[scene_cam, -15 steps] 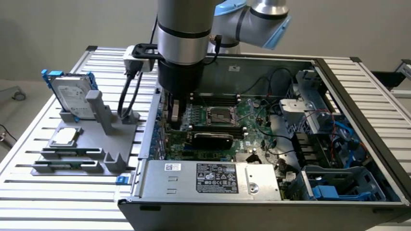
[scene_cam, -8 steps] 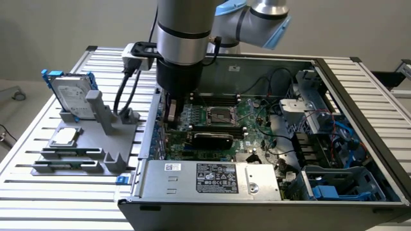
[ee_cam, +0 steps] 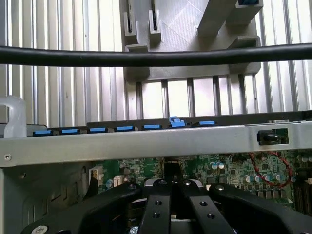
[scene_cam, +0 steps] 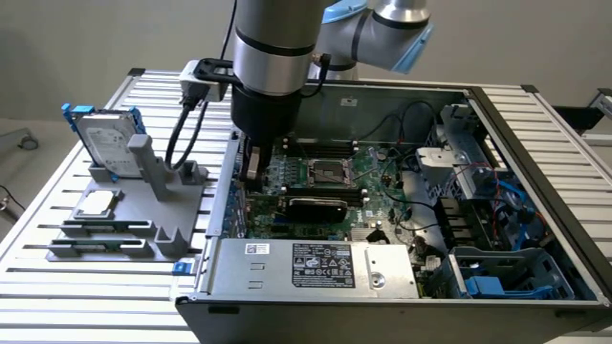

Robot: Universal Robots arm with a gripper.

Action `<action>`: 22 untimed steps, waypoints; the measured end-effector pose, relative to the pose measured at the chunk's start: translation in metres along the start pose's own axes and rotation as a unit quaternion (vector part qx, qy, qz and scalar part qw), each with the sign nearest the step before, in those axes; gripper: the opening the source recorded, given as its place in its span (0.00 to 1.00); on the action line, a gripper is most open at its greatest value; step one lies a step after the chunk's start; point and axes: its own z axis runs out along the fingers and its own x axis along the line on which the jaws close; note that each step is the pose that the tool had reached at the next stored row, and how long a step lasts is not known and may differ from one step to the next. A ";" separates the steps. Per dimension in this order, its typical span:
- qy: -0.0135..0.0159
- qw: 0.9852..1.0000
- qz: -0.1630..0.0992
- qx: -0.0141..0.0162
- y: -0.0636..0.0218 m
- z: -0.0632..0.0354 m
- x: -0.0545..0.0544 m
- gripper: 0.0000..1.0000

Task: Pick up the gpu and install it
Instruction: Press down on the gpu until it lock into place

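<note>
One tool [ee_cam: 173, 187], clenched with fingers [ee_cam: 157, 200] together, we see lowered inside the open computer case [scene_cam: 535, 179]. At its five o'clock in the exterior view, the gpu [scene_cam: 316, 208] sits on the motherboard [scene_cam: 383, 172].

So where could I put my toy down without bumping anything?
On the slatted table, the bare strip in front of the grey holder. The computer case is crowded with boards, cables and the gripper.

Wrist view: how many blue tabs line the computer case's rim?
7 blue tabs in one row along the rim: five evenly spaced, a raised one, one beyond it. More may be hidden.
</note>
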 end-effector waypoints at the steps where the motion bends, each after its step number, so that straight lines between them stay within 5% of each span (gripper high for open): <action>1: 0.001 1.000 0.000 0.000 0.0000 -0.0001 0.000 0.11; 9: 0.016 1.000 0.003 0.001 0.0002 -0.0015 0.000 0.11; 11: 0.018 1.000 0.003 0.001 0.0003 -0.0016 0.000 0.11; 15: 0.017 1.000 0.009 0.001 0.0009 -0.0015 0.000 0.11; 22: 0.010 0.999 0.049 0.000 0.0017 -0.0013 0.000 0.11</action>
